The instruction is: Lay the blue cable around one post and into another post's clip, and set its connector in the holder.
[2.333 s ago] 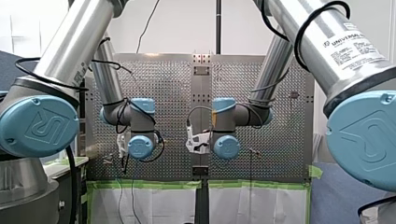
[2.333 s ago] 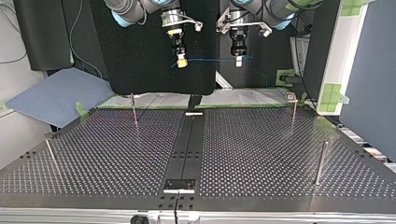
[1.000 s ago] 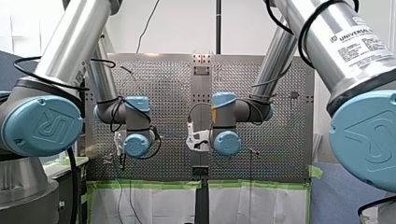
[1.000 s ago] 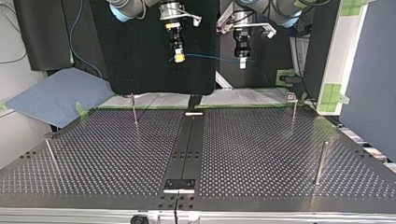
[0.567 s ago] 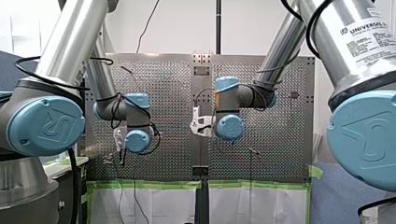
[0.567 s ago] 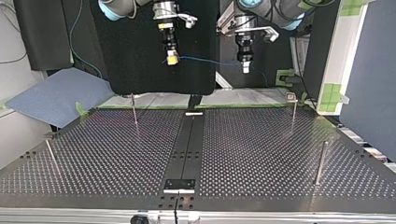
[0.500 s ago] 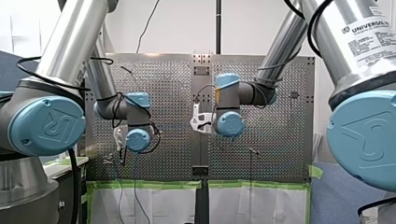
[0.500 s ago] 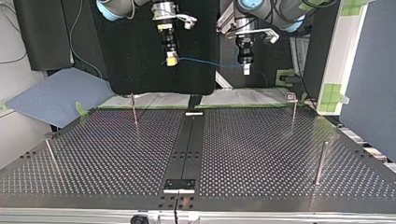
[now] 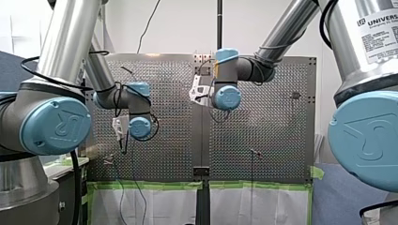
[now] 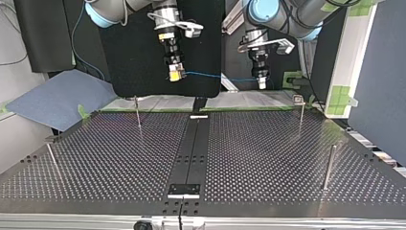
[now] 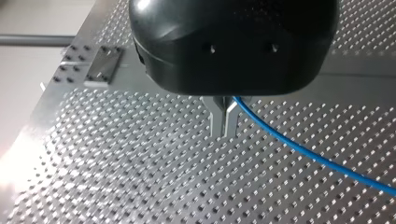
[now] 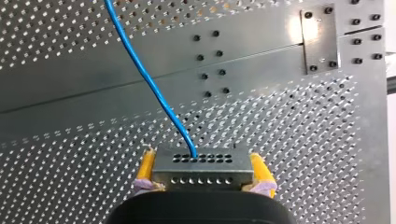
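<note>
Where left fingers (image 11: 215, 116) pinch, blue cable (image 11: 303, 150) vanishes.

Perforated table (image 10: 268, 158) noted, split down the middle by a dark unperforated strip (image 10: 191, 148). On the strip, a small plate (image 10: 184, 189) is fixed at the top view's near end and a pale bar (image 10: 198, 116) at its far end. Four uprights are mounted on the perforated areas: thin post (image 10: 138, 113) far left, slim rod (image 10: 52, 161) near left, clip-topped post (image 10: 301, 117) far right, thick post (image 10: 328, 166) near right. Green tape (image 9: 150, 185) is laid along the far edge.
</note>
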Action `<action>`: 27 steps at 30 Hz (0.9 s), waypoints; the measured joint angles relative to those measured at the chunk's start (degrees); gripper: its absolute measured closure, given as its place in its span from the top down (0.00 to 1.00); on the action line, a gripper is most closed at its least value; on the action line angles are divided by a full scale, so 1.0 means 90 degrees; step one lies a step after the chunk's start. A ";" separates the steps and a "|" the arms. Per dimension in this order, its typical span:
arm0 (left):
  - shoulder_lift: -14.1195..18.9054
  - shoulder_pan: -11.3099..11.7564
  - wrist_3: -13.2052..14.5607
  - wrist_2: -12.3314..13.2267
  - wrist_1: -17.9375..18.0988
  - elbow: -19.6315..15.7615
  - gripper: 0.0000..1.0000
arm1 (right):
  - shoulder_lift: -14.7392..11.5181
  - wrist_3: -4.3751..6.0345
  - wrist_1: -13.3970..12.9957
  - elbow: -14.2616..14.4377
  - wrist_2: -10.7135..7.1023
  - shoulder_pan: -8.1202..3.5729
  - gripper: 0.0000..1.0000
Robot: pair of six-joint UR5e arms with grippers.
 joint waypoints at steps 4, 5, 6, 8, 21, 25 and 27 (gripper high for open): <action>0.0210 0.0208 -0.0097 0.0060 -0.0210 0.0000 0.05 | -0.0021 0.0023 0.0209 -0.0208 -0.0011 0.0001 0.00; 0.0273 0.0271 -0.0139 0.0064 -0.0270 0.0001 0.05 | -0.0025 0.0023 0.0274 -0.0274 -0.0022 0.0001 0.00; 0.0321 0.0320 -0.0168 0.0064 -0.0318 0.0002 0.05 | -0.0028 0.0021 0.0325 -0.0324 -0.0034 0.0001 0.00; 0.0433 0.0431 -0.0225 0.0057 -0.0432 0.0004 0.05 | -0.0030 0.0007 0.0444 -0.0445 -0.0078 0.0001 0.00; 0.1156 0.0928 -0.0464 0.0005 -0.1153 0.0274 0.05 | -0.0046 -0.0152 0.1178 -0.1177 -0.0412 0.0019 0.00; 0.1400 0.0976 -0.0585 0.0009 -0.1400 0.0342 0.05 | -0.0046 -0.0248 0.1397 -0.1396 -0.0452 0.0039 0.00; 0.1530 0.1002 -0.0659 0.0009 -0.1527 0.0394 0.05 | -0.0046 -0.0277 0.1514 -0.1514 -0.0472 0.0045 0.00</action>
